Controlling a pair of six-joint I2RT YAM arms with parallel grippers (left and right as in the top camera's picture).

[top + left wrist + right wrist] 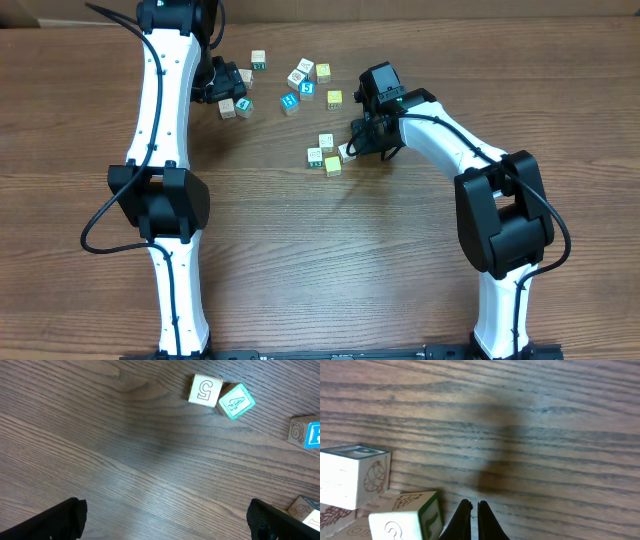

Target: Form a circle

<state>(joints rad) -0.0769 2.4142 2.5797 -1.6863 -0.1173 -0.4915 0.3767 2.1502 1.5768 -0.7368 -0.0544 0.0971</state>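
Wooden, tiny, mixed in colour: tight ring of white, teal-marked and yellow picture cubes [326, 153], sitting just to the left of the right pincer [352, 148]. Four cubes around a small bare middle, no clear long axis, about as wide as deep. Right pincer pressed together, pinching nothing, tips level with the ring's near side. Far nearer the right arm than the left. Left pincer [226, 84] spread wide and empty, well apart from the ring, hanging near a pale cube printed 5 [205, 390] with a teal-edged cube [237, 402] touching it.

Likely next, as a guess: a sideways nudge leftward with shut tips.

From the right wrist only: shut fingertips [467, 520] just beside a green-marked white cube [410, 519], with a sliver of brown wood-grain table [545, 435] between them. Contact impossible to judge from overhead. From overhead only: whole outline of the ring and both arms at once.
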